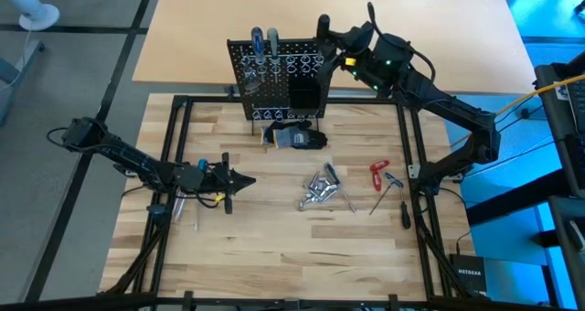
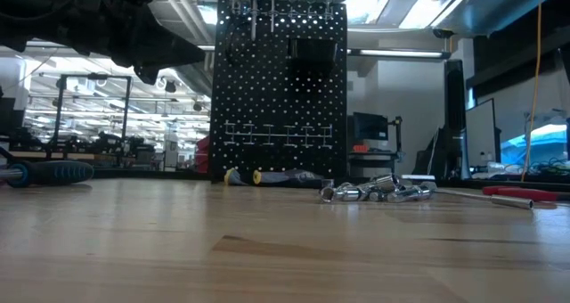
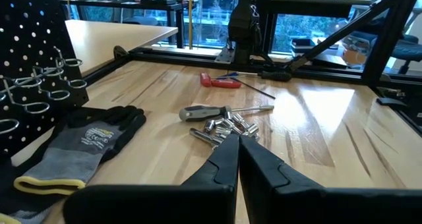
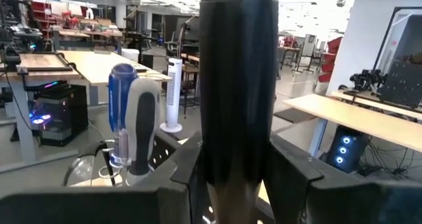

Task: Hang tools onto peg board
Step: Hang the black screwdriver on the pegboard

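Pegboard (image 1: 274, 69) stands upright at twelve o'clock on the table (image 1: 274, 238), with a blue-handled screwdriver (image 4: 120, 112) and a grey-handled screwdriver (image 4: 143, 132) already seated in its top rings. Right gripper (image 1: 322, 32) hovers at the board's upper one-o'clock corner, fingers (image 4: 188, 171) clamped around a black-handled screwdriver (image 4: 237, 85) held upright. Left gripper (image 1: 242, 179) rests at nine o'clock, fingers pressed together on nothing. At the centre lie silver sockets (image 1: 320, 190); at three o'clock a red-handled tool (image 1: 378, 174). A glove (image 1: 297, 135) lies at the board's foot.
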Controlling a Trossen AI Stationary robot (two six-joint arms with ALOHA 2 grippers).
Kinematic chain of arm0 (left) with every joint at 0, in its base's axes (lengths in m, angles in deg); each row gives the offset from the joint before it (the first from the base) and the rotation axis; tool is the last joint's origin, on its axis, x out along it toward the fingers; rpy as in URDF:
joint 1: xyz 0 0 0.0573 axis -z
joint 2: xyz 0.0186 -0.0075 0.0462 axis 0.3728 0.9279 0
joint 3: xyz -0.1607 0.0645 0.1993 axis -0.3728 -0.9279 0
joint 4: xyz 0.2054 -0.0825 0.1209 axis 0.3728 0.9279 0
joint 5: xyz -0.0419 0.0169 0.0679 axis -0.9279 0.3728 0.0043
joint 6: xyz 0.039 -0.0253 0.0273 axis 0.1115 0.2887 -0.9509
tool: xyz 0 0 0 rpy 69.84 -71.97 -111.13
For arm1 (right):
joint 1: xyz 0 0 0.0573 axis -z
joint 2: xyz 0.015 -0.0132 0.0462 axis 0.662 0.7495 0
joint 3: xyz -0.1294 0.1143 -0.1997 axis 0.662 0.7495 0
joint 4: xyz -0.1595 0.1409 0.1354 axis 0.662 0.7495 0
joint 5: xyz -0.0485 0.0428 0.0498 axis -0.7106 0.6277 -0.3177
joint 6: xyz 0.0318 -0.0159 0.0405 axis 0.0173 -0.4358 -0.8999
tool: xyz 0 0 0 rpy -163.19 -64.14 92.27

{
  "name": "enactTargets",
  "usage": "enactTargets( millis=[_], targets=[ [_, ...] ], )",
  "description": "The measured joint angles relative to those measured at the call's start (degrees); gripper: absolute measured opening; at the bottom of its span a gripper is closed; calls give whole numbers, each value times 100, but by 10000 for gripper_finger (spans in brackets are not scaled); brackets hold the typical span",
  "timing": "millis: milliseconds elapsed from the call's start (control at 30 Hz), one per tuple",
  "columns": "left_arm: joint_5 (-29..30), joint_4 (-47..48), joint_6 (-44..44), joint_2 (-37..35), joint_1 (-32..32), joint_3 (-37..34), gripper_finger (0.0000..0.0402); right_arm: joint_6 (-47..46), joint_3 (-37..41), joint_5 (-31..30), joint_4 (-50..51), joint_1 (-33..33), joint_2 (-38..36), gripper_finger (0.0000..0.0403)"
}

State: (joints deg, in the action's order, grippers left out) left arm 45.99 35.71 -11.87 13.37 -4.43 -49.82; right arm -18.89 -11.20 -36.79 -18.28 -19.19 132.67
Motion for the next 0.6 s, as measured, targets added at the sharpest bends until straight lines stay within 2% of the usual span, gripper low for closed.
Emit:
enactTargets(
  millis=[467, 600],
  targets=[
    [0, 4, 0, 0, 2, 0, 3, -200, 485, -26, -86, 79, 0, 120],
    [0, 7, 0, 0, 2, 0, 3, -186, 586, -197, -88, 79, 0, 120]
  ],
)
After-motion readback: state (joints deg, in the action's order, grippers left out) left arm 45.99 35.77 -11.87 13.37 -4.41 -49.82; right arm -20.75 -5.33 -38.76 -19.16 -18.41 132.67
